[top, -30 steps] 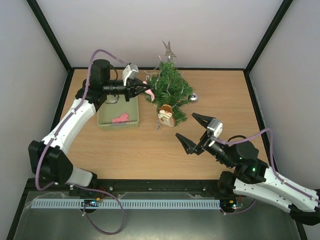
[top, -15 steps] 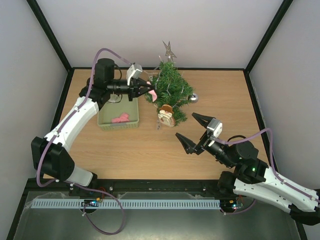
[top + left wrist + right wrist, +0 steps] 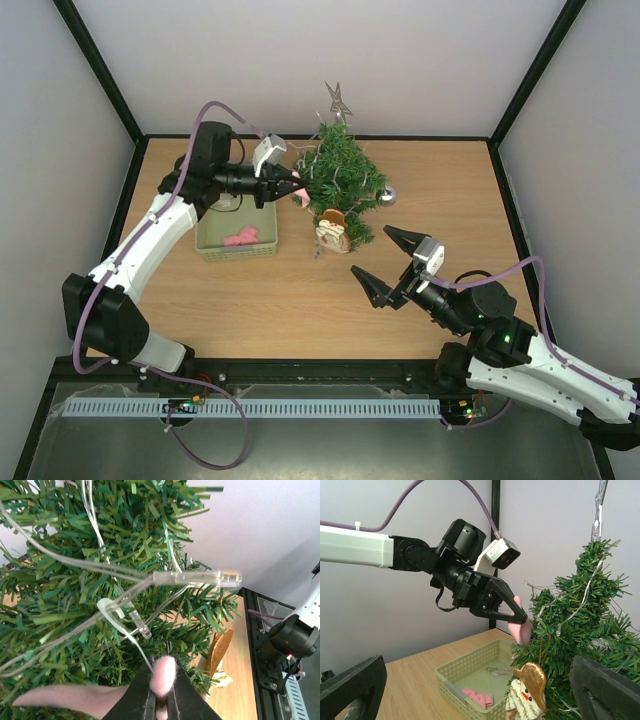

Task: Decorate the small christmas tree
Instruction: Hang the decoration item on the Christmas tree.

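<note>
Swung in from over the basket, the left gripper, clamped on a pink ornament, noses the tree at back centre, where light wire could snag it; the right gripper gapes empty.

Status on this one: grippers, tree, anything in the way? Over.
Left gripper shut on pink ornament, up against the small christmas tree, left side. Right gripper open, empty, short of the tree. Light string crosses ahead of the ornament.
</note>
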You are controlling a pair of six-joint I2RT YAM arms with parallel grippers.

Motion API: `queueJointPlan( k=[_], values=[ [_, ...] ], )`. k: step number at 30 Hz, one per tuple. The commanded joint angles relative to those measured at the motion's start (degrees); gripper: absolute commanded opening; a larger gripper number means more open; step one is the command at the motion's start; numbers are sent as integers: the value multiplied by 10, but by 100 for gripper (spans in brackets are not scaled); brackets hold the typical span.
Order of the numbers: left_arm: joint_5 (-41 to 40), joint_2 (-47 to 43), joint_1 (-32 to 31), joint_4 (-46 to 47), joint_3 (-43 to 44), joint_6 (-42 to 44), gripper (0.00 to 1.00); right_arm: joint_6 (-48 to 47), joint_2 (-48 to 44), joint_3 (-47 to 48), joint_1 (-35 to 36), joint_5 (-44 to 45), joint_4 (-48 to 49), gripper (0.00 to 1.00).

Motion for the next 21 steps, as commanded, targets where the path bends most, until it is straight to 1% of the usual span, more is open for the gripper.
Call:
queueJointPlan(
  k=[1, 9, 17, 19, 21],
  values=[
    [-18, -3, 1, -37, 21, 31, 3, -5, 0, 3, 2, 1, -3, 98],
    [-41, -6, 1, -73, 27, 49, 6, -5, -9, -4, 2, 5, -3, 98],
    [-45, -18, 1, -86, 19, 55, 8, -9, -9, -4, 2, 10, -6, 98],
    [-53, -25, 1, -95, 19, 60, 9, -10, -10, -4, 2, 11, -9, 98],
    [-61, -33, 1, -103, 18, 63, 12, -13, -10, -4, 2, 15, -14, 98]
  ],
)
